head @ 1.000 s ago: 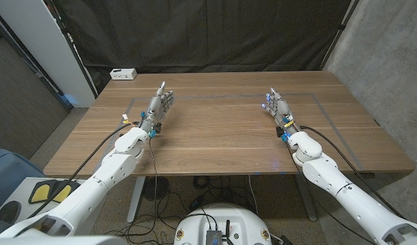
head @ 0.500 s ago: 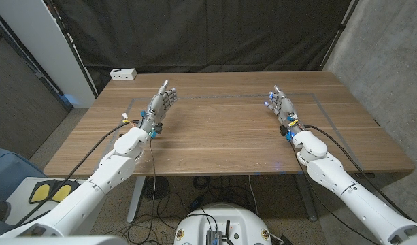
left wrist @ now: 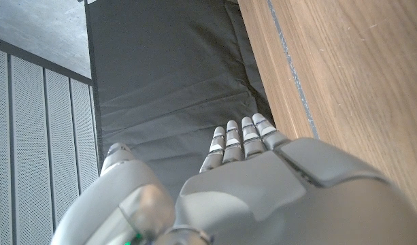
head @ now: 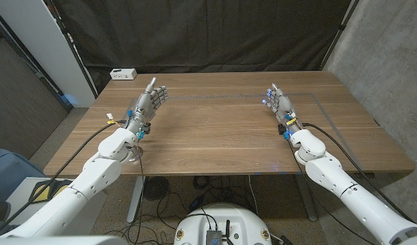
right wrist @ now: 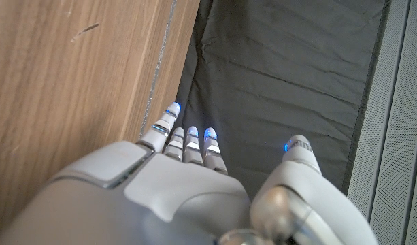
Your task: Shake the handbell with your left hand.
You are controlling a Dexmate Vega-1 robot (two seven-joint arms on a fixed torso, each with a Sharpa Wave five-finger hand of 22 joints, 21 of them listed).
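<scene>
Above the wooden table are the left hand and right hand, both empty, fingers extended.

The long rectangular wooden table is mid-brown with a streaked grain and a faint pale line tracing a rectangle on its top. The left hand is grey with dark segments; the right hand is grey too, with blue lights glowing at its fingertips. A wrinkled black cloth curtain hangs behind. A small white rectangular box carries dark spots.
</scene>
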